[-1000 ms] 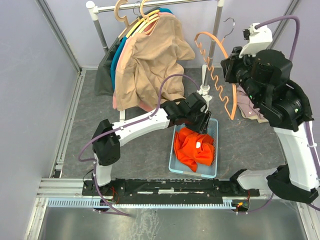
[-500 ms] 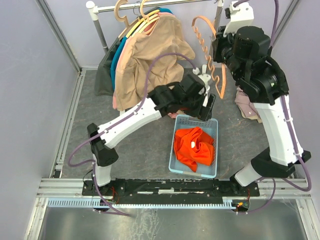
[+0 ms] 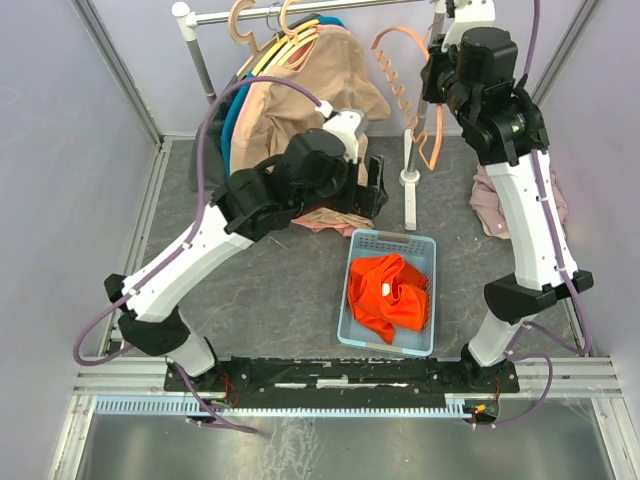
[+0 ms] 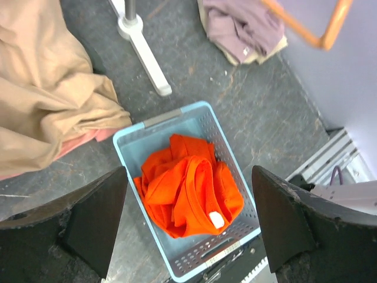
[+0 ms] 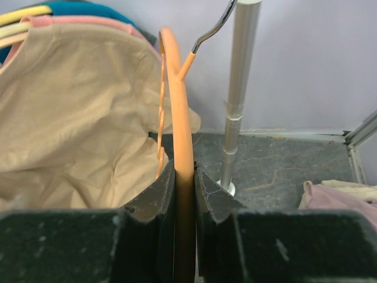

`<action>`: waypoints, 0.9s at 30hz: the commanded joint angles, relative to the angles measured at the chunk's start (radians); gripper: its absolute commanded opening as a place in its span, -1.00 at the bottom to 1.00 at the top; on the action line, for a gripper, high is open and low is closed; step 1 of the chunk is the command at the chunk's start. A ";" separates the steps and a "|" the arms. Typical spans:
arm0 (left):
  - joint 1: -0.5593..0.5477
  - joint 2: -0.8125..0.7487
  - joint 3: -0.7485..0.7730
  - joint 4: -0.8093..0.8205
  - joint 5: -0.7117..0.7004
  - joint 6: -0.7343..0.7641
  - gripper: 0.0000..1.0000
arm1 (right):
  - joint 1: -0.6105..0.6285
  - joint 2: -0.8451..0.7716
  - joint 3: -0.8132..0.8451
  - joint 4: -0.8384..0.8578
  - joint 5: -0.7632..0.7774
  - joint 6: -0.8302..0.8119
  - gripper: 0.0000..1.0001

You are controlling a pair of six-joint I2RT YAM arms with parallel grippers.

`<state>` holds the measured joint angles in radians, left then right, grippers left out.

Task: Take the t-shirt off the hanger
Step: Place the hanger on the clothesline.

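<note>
Cloth that looks limp and light, the orange t-shirt [image 3: 390,292] lies crumpled in the basket [image 3: 392,238] at 5 o'clock, probably best pinched at a raised fold, while the left gripper [image 4: 189,171] hangs nearby with jaws apart and the right gripper [image 5: 184,177] clamps the bare hanger [image 5: 177,100] at 1 o'clock.

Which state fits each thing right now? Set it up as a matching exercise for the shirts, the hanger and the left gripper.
1. orange shirt
2. orange hanger
3. tan shirt
4. left gripper

A. open, empty
B. hanging on the rail
C. in the blue basket
D. clamped in the right gripper

Pairs: 1-C, 2-D, 3-B, 4-A
</note>
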<state>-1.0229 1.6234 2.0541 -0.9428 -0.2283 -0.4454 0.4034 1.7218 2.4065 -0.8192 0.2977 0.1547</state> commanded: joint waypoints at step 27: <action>0.133 -0.215 -0.061 0.367 -0.286 0.166 0.85 | -0.033 0.133 0.094 0.259 -0.088 0.010 -0.98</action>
<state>-0.9016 1.4490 1.9938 -0.7017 -0.4374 -0.3588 0.3801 1.8492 2.4405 -0.6640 0.2176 0.1566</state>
